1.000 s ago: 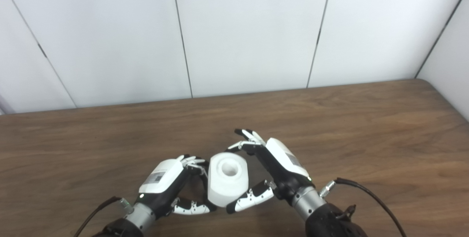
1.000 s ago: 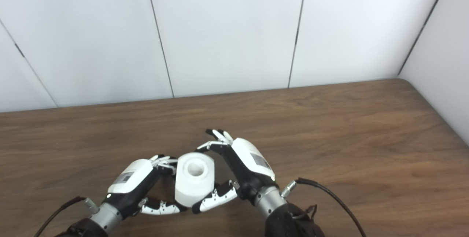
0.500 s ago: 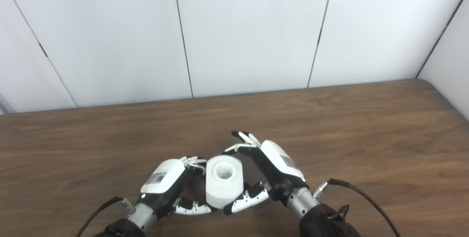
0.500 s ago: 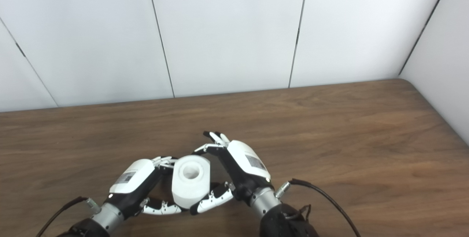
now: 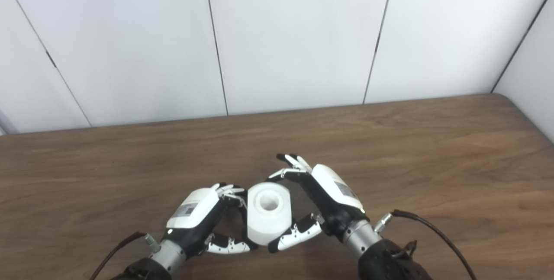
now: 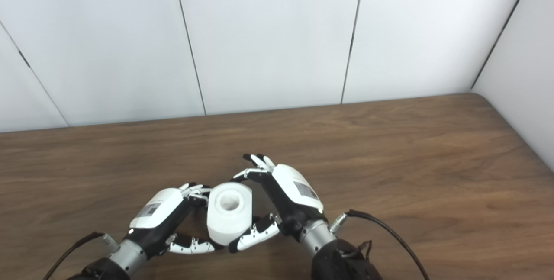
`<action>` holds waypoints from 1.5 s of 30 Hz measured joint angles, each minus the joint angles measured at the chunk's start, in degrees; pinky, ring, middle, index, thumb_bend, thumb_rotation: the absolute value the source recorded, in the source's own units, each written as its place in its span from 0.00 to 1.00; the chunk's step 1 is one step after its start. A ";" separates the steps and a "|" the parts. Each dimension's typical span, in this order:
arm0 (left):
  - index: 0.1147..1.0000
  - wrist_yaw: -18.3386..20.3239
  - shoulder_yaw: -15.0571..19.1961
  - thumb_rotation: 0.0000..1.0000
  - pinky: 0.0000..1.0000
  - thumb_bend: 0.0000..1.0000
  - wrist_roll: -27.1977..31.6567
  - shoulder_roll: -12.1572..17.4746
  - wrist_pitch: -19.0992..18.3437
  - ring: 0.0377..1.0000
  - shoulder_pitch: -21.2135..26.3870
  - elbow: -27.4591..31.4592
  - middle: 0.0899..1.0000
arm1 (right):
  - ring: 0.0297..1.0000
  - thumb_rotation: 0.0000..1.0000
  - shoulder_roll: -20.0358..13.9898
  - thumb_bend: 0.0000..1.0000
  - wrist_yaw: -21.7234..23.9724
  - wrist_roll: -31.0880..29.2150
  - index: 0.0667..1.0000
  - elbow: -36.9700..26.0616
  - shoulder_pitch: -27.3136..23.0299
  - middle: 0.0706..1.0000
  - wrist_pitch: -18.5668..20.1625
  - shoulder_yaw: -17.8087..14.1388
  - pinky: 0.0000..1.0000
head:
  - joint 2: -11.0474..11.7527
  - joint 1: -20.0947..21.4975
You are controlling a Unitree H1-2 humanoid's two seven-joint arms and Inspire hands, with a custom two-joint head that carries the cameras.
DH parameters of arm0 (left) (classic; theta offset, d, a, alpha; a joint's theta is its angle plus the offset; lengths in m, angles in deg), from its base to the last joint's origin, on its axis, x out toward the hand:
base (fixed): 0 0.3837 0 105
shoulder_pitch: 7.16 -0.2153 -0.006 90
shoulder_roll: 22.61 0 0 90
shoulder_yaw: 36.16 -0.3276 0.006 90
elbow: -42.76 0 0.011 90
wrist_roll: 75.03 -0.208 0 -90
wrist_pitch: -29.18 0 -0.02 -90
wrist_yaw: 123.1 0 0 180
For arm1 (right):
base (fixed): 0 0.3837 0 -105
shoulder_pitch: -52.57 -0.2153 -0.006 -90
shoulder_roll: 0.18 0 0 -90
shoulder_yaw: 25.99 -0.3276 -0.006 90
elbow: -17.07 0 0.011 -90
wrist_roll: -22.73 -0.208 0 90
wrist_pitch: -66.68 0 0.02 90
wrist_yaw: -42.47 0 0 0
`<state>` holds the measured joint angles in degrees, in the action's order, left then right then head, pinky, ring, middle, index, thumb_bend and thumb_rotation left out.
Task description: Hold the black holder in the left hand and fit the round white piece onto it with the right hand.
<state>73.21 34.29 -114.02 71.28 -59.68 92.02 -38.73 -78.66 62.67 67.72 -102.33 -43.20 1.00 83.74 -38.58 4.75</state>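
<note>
White, round and hollow-centred, the round white piece sits near the front of a brown wooden table, clamped between two robot hands. The right hand grips it, thumb below and fingers curled at its far edge. The left hand cups its left side; the black holder is hidden.
</note>
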 measured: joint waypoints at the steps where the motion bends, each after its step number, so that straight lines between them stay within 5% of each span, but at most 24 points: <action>1: 0.42 0.00 0.00 0.04 0.97 0.52 0.00 0.00 0.00 0.91 0.00 0.00 0.83 | 1.00 0.14 -0.01 0.51 0.02 -0.05 0.44 -0.03 -0.13 0.96 0.00 -0.04 0.84 | 0.00 0.00; 45: 0.41 0.24 0.15 0.04 0.99 0.52 0.21 -0.61 0.03 0.91 -0.03 0.13 0.82 | 1.00 0.14 -1.68 0.51 0.53 0.91 0.44 -0.16 0.36 0.94 0.08 -0.35 0.84 | -2.20 -0.18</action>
<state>73.45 34.43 -113.82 70.67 -59.65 91.99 -38.60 -80.34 63.20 68.63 -102.49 -42.84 1.07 83.38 -40.78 4.57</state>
